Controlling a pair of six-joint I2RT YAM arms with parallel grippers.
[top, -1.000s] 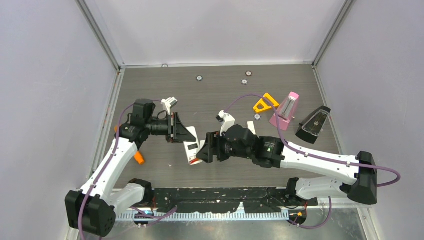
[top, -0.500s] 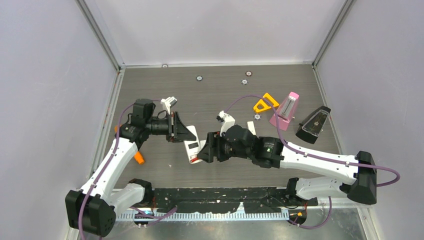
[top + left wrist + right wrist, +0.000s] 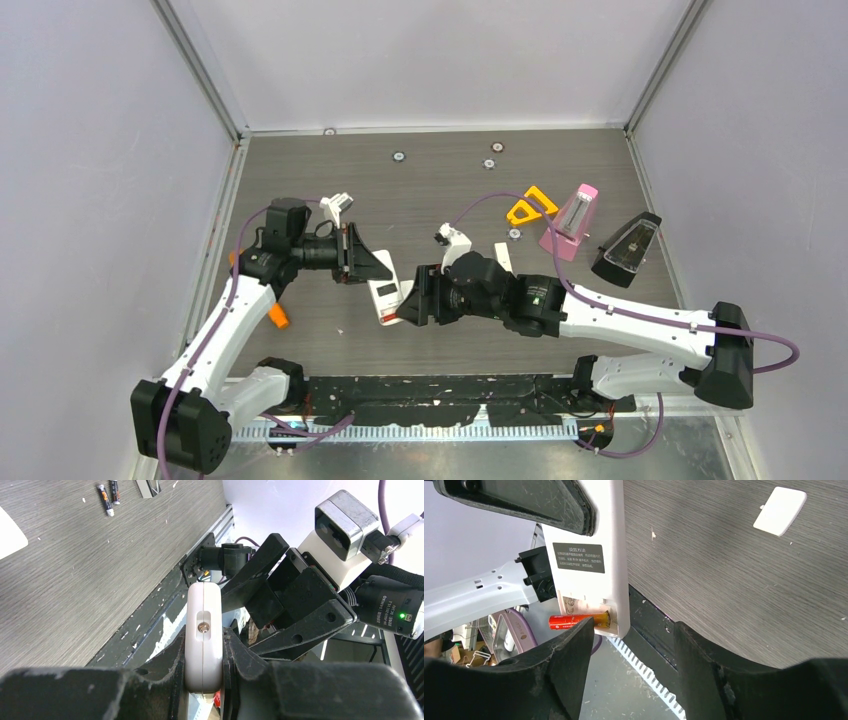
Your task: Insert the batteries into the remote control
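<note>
My left gripper is shut on the white remote control, gripping its two flat faces; I see it edge-on. In the top view the remote hangs off the left gripper above the table. Its open back faces the right wrist camera as the remote. An orange-red battery sticks out sideways from the compartment at the lower end. My right gripper is open around that end, its left finger just under the battery. Two more batteries lie on the table.
A white battery cover lies flat on the dark wood table. An orange triangle, a pink block and a black wedge stand at the right. An orange stick lies beside the left arm. Small discs dot the back.
The right gripper has narrowed its jaws and moved slightly down. The left arm and the remote have held still.
</note>
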